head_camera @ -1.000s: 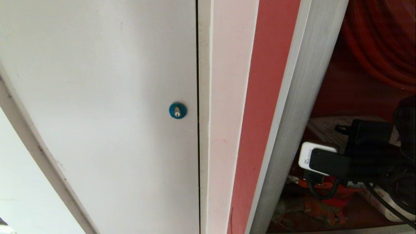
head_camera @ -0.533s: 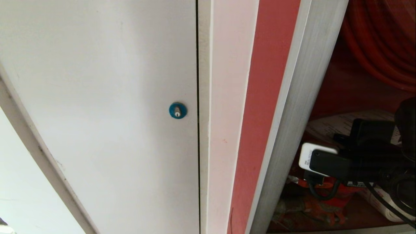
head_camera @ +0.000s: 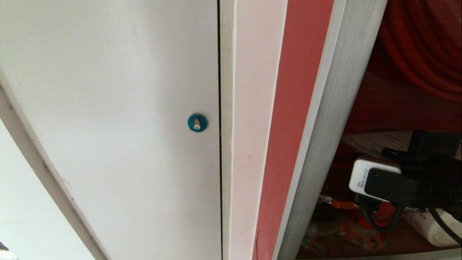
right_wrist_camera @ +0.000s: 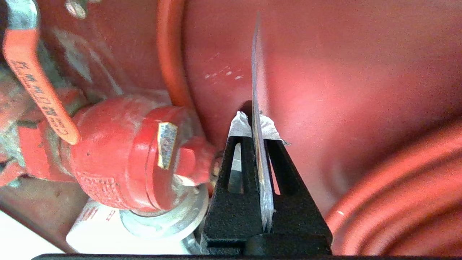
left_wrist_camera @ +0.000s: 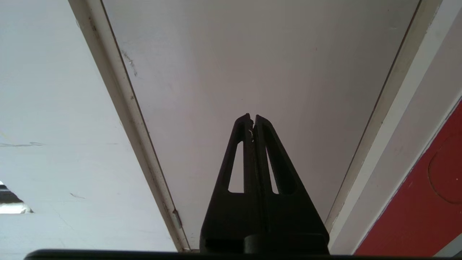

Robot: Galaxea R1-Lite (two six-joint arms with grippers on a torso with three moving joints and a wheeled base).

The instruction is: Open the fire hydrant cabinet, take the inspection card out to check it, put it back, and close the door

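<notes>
Now right gripper inside fire hydrant cabinet, fingers pinching inspection card edge-on beside red valve. My worry: thin sleeve slips, or snags valve or hose on pull-out. Left gripper parked, fingers pressed together.

- One fire hydrant cabinet was counted, silver-framed and red-edged.
- One coiled red hose was recorded inside it.
- One red valve was noted, with one orange lever handle on it.
- One inspection card was logged, seen edge-on.
- One plain white door was counted, with one blue round lock on it.
- Two grippers were listed: one left gripper and one right gripper.
- One white roll was recorded low in the cabinet.
</notes>
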